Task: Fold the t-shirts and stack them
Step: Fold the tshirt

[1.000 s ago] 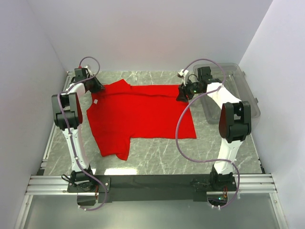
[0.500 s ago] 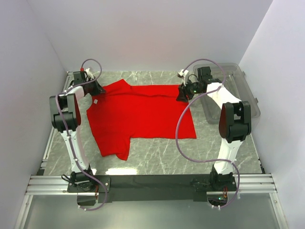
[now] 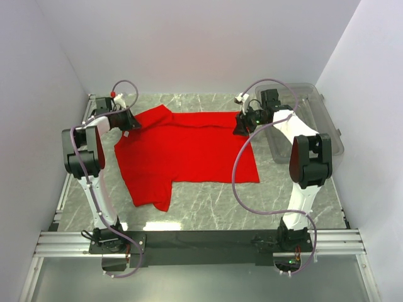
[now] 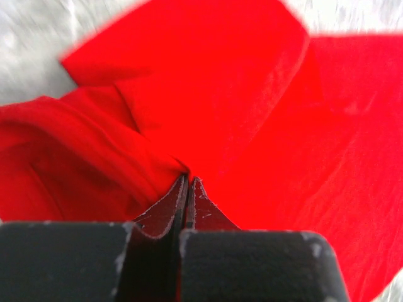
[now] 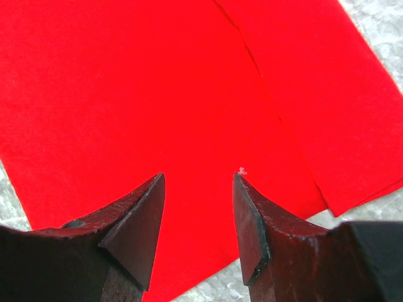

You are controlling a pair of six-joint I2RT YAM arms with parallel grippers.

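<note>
My left gripper (image 4: 187, 187) was clenched on a bunched fold of the red t-shirt (image 3: 189, 151); my right gripper (image 5: 198, 189) hung released above its flat edge on the counter (image 3: 214, 204).

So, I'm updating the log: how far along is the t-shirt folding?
Done: the red t-shirt lies spread out on the table. In hand: the left gripper is shut on bunched cloth at its neck end; the right gripper hangs open over the opposite end. Left: finishing the folding and stacking.
</note>
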